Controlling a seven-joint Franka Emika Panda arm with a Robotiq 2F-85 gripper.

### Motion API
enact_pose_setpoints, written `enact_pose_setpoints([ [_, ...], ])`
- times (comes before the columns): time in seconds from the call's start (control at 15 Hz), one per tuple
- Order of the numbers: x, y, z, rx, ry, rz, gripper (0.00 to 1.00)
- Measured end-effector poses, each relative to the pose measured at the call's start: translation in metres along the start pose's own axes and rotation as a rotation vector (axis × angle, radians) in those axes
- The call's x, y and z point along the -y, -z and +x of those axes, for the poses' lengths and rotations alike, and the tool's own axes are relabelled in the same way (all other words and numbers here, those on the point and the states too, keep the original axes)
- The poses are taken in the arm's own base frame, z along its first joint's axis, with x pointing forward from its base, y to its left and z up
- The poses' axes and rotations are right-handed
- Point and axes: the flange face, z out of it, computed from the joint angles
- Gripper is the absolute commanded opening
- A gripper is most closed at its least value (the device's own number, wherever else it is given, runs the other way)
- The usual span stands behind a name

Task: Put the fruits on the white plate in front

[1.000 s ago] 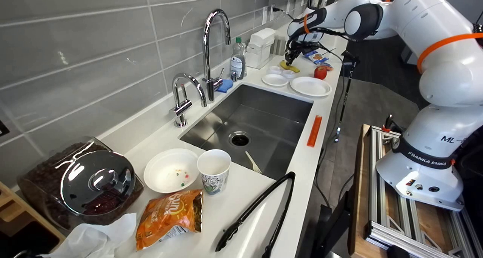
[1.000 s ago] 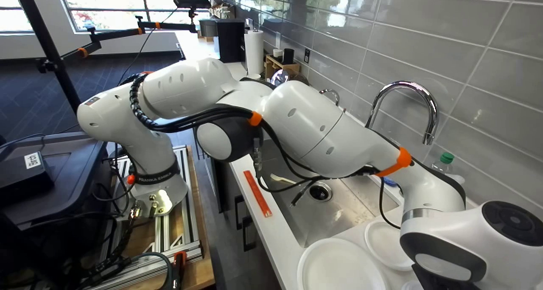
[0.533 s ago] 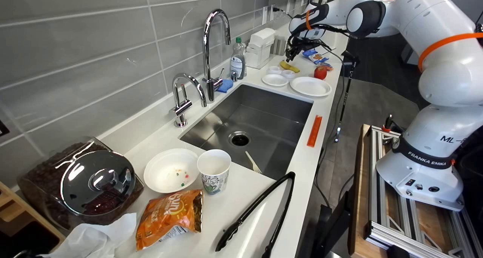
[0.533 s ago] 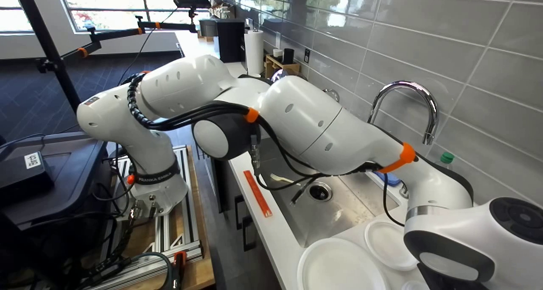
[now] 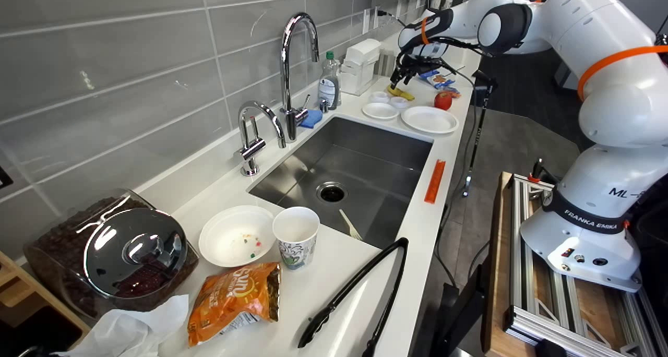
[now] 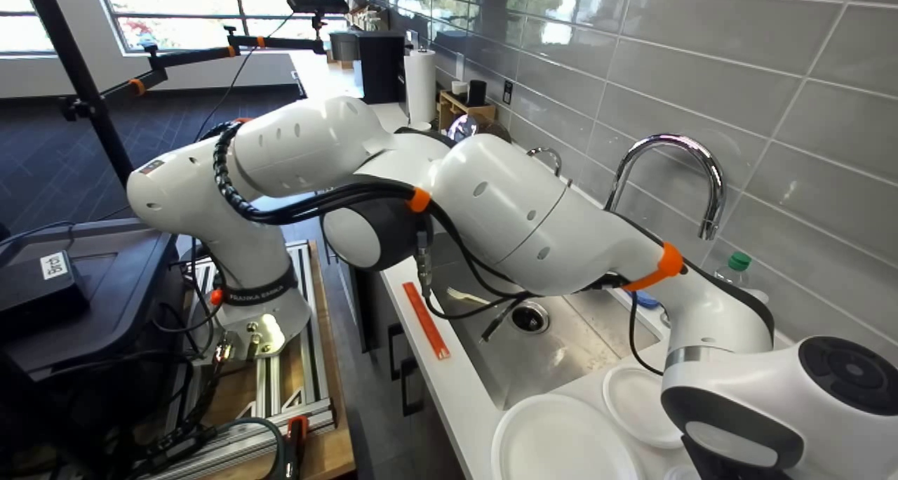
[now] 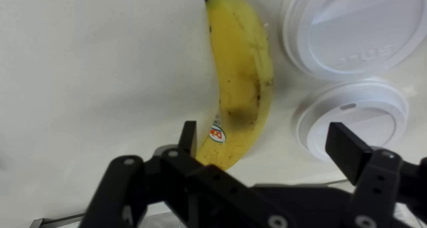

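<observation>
The fruits are a yellow banana [image 7: 240,64] and a red apple [image 5: 443,101]. In the wrist view my gripper [image 7: 262,134] is open above the counter, with nothing held. Its left finger [image 7: 189,134] overlaps the banana's lower end. The right finger [image 7: 347,148] covers part of a cup lid; whether either finger touches anything I cannot tell. An exterior view has the gripper [image 5: 399,80] just over the banana [image 5: 405,94]. Wide and round, the white plate [image 5: 429,119] lies between the apple and the sink; an exterior view cuts off part of the plate [image 6: 561,438].
Two white cup lids [image 7: 363,31] sit close beside the banana. A smaller white dish [image 5: 380,110] lies by the plate. Behind them are a white dispenser [image 5: 361,67] and a soap bottle [image 5: 329,83]. A snack packet [image 5: 438,79] is near the apple. The sink [image 5: 360,174] is below.
The arm lifted slightly off the banana, then came back down over it. My gripper's fingers, together before, have spread apart. Banana, apple and plates look unmoved.
</observation>
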Motion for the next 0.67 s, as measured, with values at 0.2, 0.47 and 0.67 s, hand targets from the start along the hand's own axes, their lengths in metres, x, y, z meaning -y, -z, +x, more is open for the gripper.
enact_pose_setpoints([
  [0.2, 0.001, -0.008, -0.004, 0.01, -0.005, 0.004, 0.98],
  [0.47, 0.0, -0.014, -0.008, 0.016, -0.01, 0.006, 0.9],
  [0.67, -0.001, -0.017, -0.01, 0.019, -0.016, 0.004, 0.79],
])
